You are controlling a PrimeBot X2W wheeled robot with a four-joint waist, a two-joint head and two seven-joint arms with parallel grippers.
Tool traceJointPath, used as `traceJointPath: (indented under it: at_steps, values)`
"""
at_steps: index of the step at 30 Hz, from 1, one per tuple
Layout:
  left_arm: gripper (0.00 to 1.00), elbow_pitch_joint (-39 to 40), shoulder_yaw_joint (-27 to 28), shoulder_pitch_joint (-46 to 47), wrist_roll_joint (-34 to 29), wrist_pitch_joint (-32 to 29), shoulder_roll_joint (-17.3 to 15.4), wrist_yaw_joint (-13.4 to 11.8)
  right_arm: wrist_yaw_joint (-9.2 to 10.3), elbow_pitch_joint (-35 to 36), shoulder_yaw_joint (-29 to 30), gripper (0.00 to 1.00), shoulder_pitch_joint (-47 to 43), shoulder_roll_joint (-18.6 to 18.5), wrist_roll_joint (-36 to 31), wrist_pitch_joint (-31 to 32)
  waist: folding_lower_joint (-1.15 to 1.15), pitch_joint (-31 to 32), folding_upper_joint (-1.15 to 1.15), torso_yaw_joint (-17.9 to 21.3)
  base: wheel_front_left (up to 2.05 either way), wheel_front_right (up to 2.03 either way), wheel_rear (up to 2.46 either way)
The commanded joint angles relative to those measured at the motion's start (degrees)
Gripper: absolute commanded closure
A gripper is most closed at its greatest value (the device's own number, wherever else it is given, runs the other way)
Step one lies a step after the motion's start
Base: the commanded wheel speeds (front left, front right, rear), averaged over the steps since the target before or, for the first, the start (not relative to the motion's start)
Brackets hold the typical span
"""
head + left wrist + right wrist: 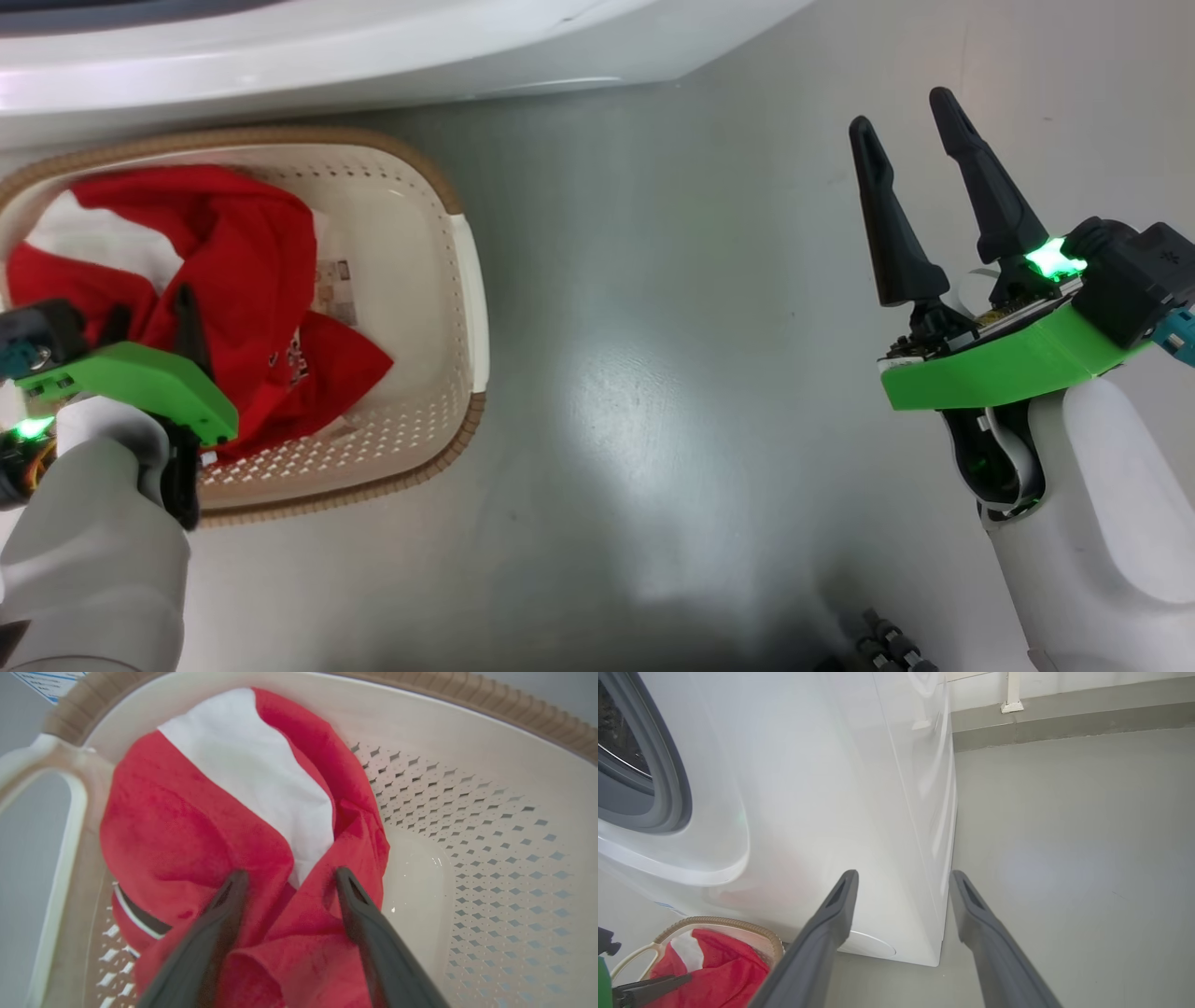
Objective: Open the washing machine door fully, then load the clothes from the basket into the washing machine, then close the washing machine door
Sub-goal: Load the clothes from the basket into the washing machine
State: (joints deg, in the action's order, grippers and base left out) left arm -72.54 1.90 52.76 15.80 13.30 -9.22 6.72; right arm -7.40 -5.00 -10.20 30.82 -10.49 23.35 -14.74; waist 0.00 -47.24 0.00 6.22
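Note:
The cream basket [469, 308] sits on the floor against the white washing machine [373, 56]. The red and white clothes [233, 280] lie heaped in its left half. My left gripper [149, 313] reaches down into the basket. In the left wrist view my left gripper [290, 877] stands open, its tips either side of a fold of the clothes [196, 826]. My right gripper [901, 112] hangs open and empty over the floor. The right wrist view shows the washing machine [808, 788], its grey gasket [668, 788] and the basket [724, 922]. The washing machine door is out of view.
A paper label [336, 289] lies on the basket's bare floor. A round cap [871, 946] sits low on the machine's front. Grey floor [653, 373] spreads between the basket and my right arm. A wall skirting [1064, 723] runs behind the machine.

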Motion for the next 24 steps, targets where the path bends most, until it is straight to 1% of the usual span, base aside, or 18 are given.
traceJointPath:
  at_steps: [1, 5, 10, 18, 19, 20, 21, 22, 23, 24]
  values:
    - [0.0, -0.16, 0.74, -1.1, -0.18, -0.33, -2.88, -0.77, -0.09, 1.31, -1.1, 0.0, -0.84, 0.67, -0.22, -0.26, 0.0, -0.81, 0.0, 0.84, 0.0, 0.0, 0.0]
    - [0.0, -0.53, 0.66, -0.62, -0.09, -0.54, -3.67, -1.57, -0.09, 1.41, -0.99, 0.0, -0.92, 0.87, -0.25, -0.26, 0.0, -1.6, 0.0, 1.57, 0.0, 0.0, 0.0]
    - [0.0, -0.93, 0.5, 0.47, -0.05, -1.49, -5.03, -3.56, -0.09, 1.72, -0.73, 0.0, -1.06, 1.01, -0.41, -0.26, 0.0, -2.92, 0.0, 2.5, 0.0, 0.0, 0.0]
    - [0.0, -1.24, 0.32, 1.03, 0.7, -3.59, -5.44, -4.4, -0.09, 1.89, -0.43, 0.0, -1.11, 1.45, -0.53, -0.26, 0.0, -3.65, 0.0, 2.94, 0.0, 0.0, 0.0]
    - [0.18, -1.26, 0.29, 1.07, 0.79, -3.66, -5.44, -4.44, -0.09, 1.86, -0.42, 0.0, -1.07, 1.51, -0.52, -0.26, 0.0, -3.67, 0.0, 2.96, 0.0, 0.0, 0.0]
    - [0.48, -1.27, 0.24, 1.09, 0.87, -3.74, -5.42, -4.47, -0.09, 1.83, -0.41, 0.0, -1.02, 1.56, -0.51, -0.26, 0.0, -3.66, 0.0, 2.96, 0.0, 0.0, 0.0]
    - [0.63, -1.29, 0.19, 1.1, 0.95, -3.81, -5.38, -4.5, -0.09, 1.79, -0.39, 0.0, -0.97, 1.59, -0.52, -0.26, 0.0, -3.62, 0.0, 2.95, 0.0, 0.0, 0.0]
    - [0.97, -1.3, 0.11, 1.08, 1.01, -3.82, -5.3, -4.53, -0.09, 1.74, -0.37, 0.0, -0.92, 1.62, -0.52, -0.26, 0.0, -3.56, 0.0, 2.93, 0.0, 0.0, 0.0]
    - [1.0, -1.31, 0.01, 1.06, 1.05, -3.76, -5.19, -4.48, -0.09, 1.69, -0.34, 0.0, -0.88, 1.64, -0.53, -0.26, 0.0, -3.47, 0.0, 2.9, 0.0, 0.0, 0.0]
    - [1.0, -1.32, -0.08, 1.03, 1.1, -3.62, -5.09, -4.41, -0.09, 1.62, -0.32, 0.0, -0.83, 1.65, -0.53, -0.26, 0.0, -3.35, 0.0, 2.86, 0.0, 0.0, 0.0]
